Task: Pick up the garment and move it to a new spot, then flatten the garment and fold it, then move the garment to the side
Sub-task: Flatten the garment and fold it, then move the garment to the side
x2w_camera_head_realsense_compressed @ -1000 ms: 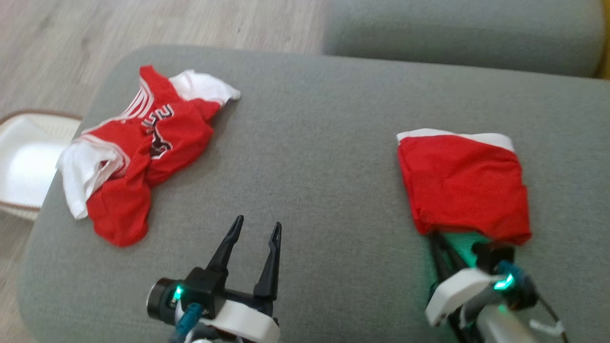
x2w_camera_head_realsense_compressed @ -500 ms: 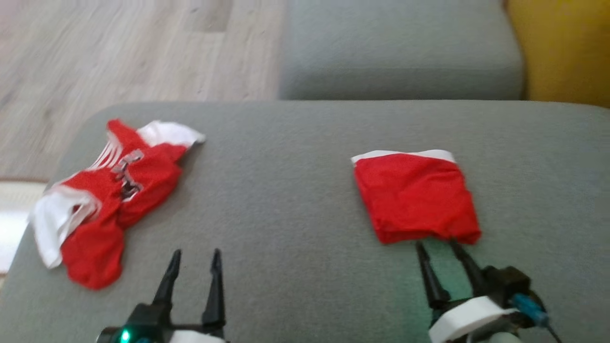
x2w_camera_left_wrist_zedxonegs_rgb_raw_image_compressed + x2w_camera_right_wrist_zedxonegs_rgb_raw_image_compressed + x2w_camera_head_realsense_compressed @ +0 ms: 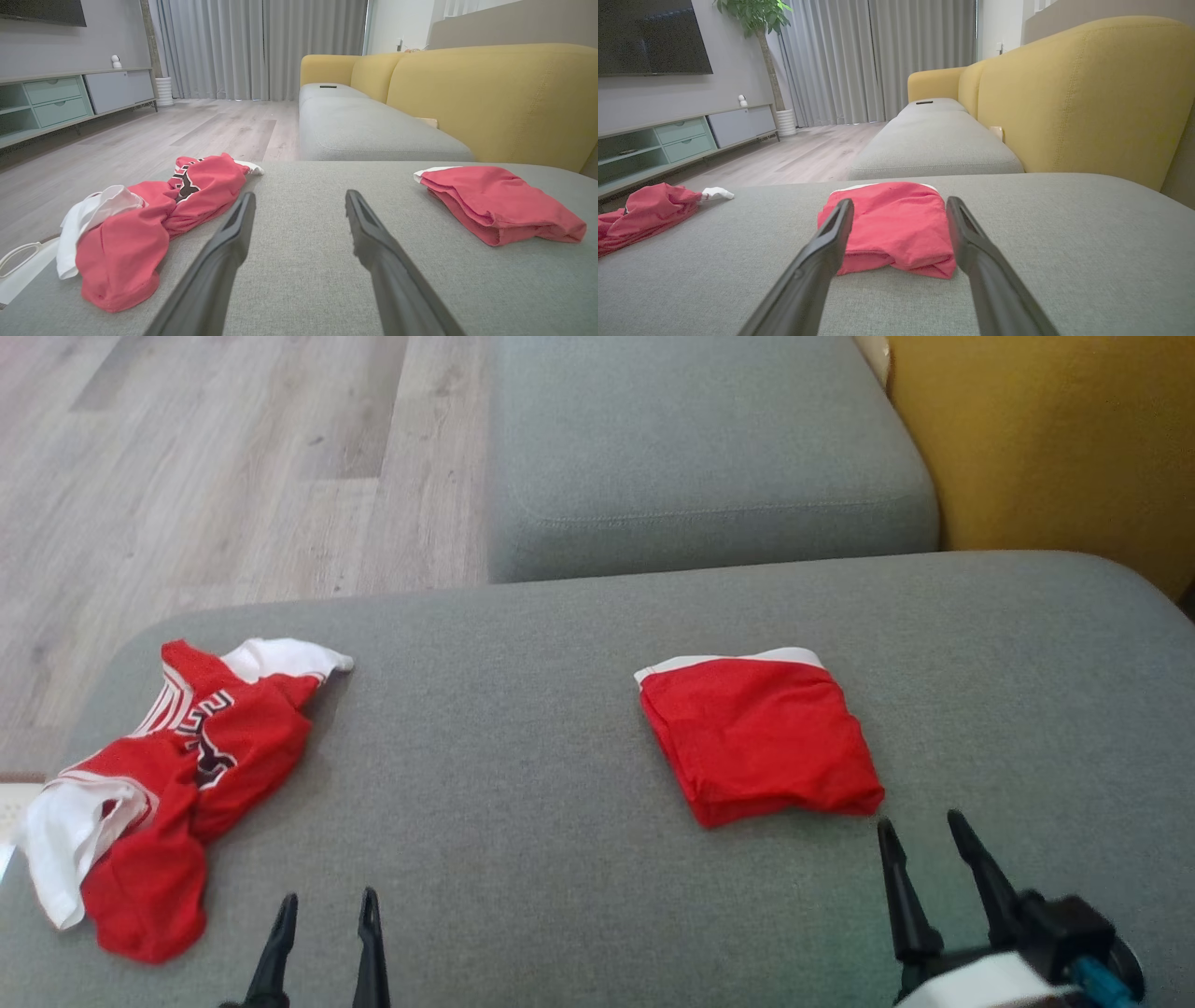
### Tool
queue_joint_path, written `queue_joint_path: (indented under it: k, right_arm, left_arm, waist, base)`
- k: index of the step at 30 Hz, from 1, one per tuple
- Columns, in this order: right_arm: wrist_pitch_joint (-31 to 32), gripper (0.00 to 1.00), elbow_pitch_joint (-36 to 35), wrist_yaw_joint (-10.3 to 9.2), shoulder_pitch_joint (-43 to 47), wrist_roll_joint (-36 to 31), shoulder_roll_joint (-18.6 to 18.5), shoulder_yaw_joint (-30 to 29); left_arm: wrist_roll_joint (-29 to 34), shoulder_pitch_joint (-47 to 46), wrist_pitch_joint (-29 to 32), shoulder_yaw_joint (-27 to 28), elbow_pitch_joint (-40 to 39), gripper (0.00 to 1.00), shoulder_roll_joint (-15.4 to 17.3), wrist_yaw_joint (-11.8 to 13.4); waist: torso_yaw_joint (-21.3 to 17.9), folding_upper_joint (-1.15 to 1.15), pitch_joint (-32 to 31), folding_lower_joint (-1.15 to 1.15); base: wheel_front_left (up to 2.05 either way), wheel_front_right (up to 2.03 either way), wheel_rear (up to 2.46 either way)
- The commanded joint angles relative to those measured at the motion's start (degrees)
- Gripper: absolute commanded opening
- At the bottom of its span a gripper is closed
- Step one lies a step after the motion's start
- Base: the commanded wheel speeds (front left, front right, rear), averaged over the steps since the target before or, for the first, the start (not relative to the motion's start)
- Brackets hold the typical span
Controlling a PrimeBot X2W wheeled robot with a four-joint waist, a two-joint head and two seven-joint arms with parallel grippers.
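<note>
I'm over a grey sofa cushion (image 3: 523,784), wood floor (image 3: 233,476) beyond. My left fingers (image 3: 371,947) and right fingers (image 3: 898,896) stand parted, empty. The folded red garment (image 3: 761,747) lies just ahead of the right pair, a crumpled jersey (image 3: 187,756) off to the left of the left pair.

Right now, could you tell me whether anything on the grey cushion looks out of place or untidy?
The red and white jersey at the left end of the cushion lies crumpled and twisted, its white part at the very edge. The folded red garment to its right sits neat.
</note>
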Motion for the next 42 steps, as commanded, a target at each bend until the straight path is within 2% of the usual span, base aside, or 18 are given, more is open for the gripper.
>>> queue_joint_path:
  k: [1,12,42]
  right_arm:
    - [-0.63,1.0,-1.95,0.39,-1.13,0.09,-0.9,1.22]
    - [-0.63,1.0,-1.43,0.39,0.67,0.56,-0.66,1.98]
    - [-0.63,1.0,-0.82,0.39,1.19,0.43,-0.61,3.01]
  left_arm:
    - [0.51,-1.72,-0.45,2.27,-1.98,1.0,-0.48,-0.31]
    - [3.09,-1.02,-0.45,1.39,-1.23,1.0,-0.48,-1.94]
    - [3.35,-1.32,-0.45,1.34,1.3,1.0,-0.48,-2.11]
  waist:
    - [-0.24,0.0,-0.39,0.0]
    - [-0.6,0.0,-1.33,0.0]
    - [-0.96,0.0,-1.63,0.0]
  base:
    - [0.0,0.0,0.0]
    - [0.0,0.0,0.0]
    - [0.0,0.0,0.0]
